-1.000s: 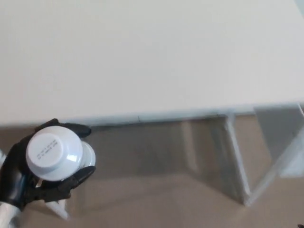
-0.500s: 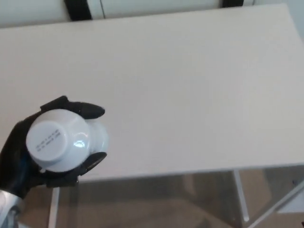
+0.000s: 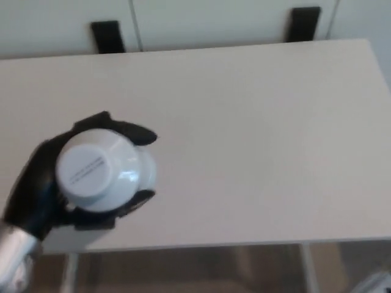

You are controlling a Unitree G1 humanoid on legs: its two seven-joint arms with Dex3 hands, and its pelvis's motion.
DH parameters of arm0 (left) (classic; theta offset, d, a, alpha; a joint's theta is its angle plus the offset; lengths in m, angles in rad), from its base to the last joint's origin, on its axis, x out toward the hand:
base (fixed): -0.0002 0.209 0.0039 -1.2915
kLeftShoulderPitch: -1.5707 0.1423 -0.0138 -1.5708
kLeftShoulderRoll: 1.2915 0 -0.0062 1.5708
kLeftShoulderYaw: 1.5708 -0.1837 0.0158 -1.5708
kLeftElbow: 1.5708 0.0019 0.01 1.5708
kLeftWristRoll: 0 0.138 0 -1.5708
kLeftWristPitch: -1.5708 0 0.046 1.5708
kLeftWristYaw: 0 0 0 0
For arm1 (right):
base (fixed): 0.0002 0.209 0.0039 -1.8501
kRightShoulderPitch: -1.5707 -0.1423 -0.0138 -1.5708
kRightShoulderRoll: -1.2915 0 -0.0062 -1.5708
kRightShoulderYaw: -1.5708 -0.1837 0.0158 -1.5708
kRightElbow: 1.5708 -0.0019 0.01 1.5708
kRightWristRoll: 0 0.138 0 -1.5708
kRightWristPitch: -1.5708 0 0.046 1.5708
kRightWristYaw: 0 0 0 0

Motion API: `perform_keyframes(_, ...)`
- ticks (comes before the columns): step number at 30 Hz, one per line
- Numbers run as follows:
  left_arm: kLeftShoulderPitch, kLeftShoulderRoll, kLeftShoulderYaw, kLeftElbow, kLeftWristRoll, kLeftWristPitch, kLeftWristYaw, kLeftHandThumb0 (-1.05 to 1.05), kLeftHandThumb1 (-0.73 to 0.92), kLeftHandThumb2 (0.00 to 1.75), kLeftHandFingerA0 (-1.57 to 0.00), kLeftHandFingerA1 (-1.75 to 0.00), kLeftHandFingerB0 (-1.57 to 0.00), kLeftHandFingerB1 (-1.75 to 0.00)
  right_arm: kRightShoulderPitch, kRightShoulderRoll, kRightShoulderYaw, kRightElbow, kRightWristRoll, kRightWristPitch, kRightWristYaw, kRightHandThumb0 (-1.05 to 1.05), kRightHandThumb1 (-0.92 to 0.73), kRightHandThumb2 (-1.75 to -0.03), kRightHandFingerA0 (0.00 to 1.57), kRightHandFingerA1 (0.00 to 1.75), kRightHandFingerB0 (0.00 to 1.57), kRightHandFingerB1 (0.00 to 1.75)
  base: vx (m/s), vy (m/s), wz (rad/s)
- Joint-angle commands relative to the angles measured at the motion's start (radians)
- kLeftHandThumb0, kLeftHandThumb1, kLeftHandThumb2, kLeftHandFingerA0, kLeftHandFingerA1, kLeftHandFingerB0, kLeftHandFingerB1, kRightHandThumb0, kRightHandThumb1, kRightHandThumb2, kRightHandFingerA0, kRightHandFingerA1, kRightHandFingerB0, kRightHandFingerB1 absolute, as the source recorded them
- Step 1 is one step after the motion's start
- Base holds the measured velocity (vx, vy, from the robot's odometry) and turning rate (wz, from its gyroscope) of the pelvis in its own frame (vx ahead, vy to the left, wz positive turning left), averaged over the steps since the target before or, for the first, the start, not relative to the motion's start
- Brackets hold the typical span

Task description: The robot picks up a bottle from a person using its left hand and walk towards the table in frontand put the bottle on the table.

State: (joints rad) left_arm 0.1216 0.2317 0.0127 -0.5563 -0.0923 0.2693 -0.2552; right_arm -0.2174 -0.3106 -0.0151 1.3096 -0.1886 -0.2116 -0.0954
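Note:
A white bottle with a wide white cap faces the camera, seen from above. My left hand is shut on it, black fingers wrapped round its body. Hand and bottle hover over the front left part of the white table. I cannot tell how high the bottle is above the tabletop. My right hand is not in view.
The table's front edge runs across the bottom of the picture, with brown floor and a thin table leg below it. Behind the table stands a white wall or cabinet with two black blocks.
The camera's view has shifted up, so the table's far edge and the wall behind it now show. My left hand with the bottle has gone from below the table's edge to above the tabletop, up and to the right.

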Motion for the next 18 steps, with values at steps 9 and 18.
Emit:
perform_keyframes(9, -0.314, 0.014, -0.042, 0.212, -0.017, 0.330, -0.007, -0.21, 0.81, 0.73, -1.01, -1.41, -0.78, -0.96, 0.004, -0.014, -0.004, 0.004, 0.003, 0.012, 0.005, -0.45, -0.65, -0.60, 0.65, 0.46, 0.47, 0.38, 0.02, -0.129, -0.01)
perform_keyframes(18, -0.375, -0.004, -0.076, 0.423, -0.008, 0.356, -0.024, -0.16, 0.85, 0.67, -1.06, -1.39, -0.74, -0.92, 0.037, -0.033, 0.064, 0.019, -0.045, 0.084, 0.067, -0.45, -0.66, -0.60, 0.66, 0.47, 0.49, 0.38, 0.03, 0.041, 0.02)
